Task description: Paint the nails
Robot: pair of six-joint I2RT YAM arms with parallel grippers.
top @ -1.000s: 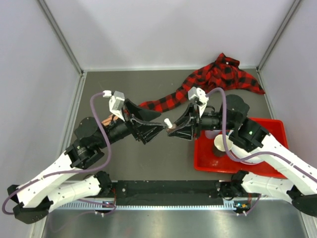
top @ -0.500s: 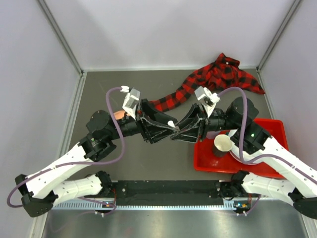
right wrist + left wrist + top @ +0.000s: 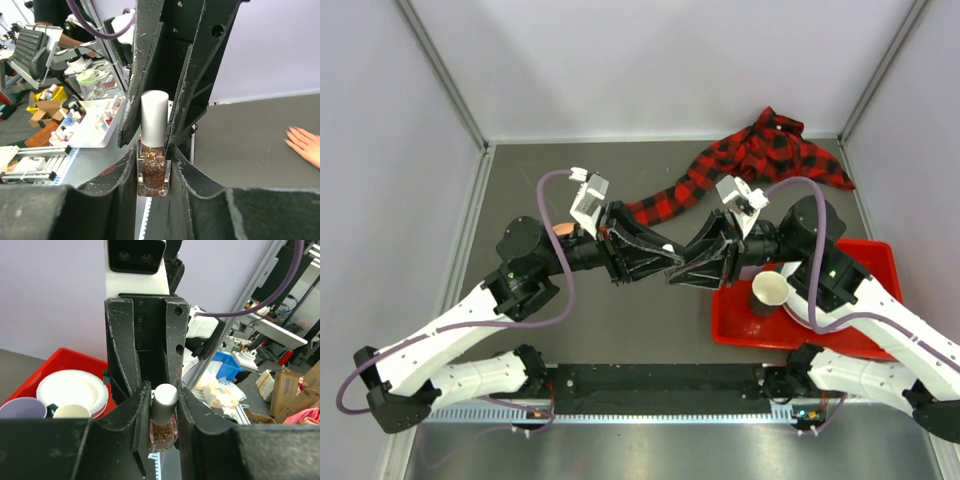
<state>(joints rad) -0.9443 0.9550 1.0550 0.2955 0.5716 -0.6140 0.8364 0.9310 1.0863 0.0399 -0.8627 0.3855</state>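
Left gripper (image 3: 164, 392): narrow, my fingertips set on either side of the white cap (image 3: 154, 117) of the small bottle (image 3: 152, 172). I cannot tell whether the pads press the cap or stand just off it.
Right gripper (image 3: 151, 167): clamped on the bottle's glass body just under the cap, with glitter polish showing between my fingers.
Nails (image 3: 288, 131): on the mannequin hand (image 3: 304, 144), which lies on the table (image 3: 650, 320) below and to the right of my right gripper in its wrist view. They are well apart from both sets of fingertips.
Handling, bottle: probably light, and the glass is smooth and breakable. My right grips the flat sides and my left the cap's round wall, to twist rather than pull.
Handling, nails: tiny and likely hard, on a stiff hand that might slide. There is nothing to grasp, only a surface to brush lightly.
Arm pose: both forearms reach inward, and the grippers meet nose to nose above the middle of the table, the bottle between them.
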